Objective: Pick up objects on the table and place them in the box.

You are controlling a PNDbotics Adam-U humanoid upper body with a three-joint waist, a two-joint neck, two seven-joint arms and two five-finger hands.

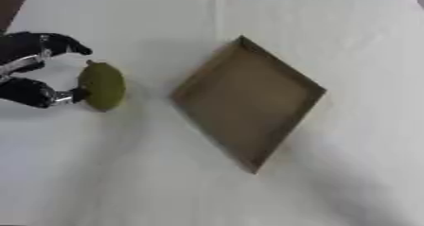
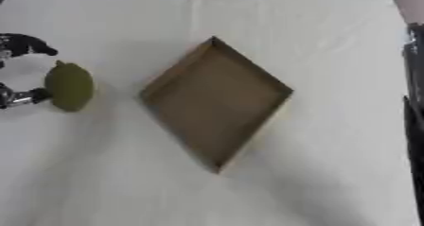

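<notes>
Left hand [image 1: 33, 73] is bracketing the green fruit [image 1: 102, 86], fingers [image 1: 68, 44] open, holding nothing. Close evenly before lifting toward the box [image 1: 248, 99].

No readable text, labels or numbers anywhere.

The brown box [image 1: 248, 102] at the centre shows plain walls and floor, the olive-green fruit [image 1: 102, 86] at nine o'clock bears no sticker as far as the soft view allows, and the white table cover [image 1: 124, 182] is unmarked; the dark clutter at twelve o'clock is too blurred to read.
</notes>
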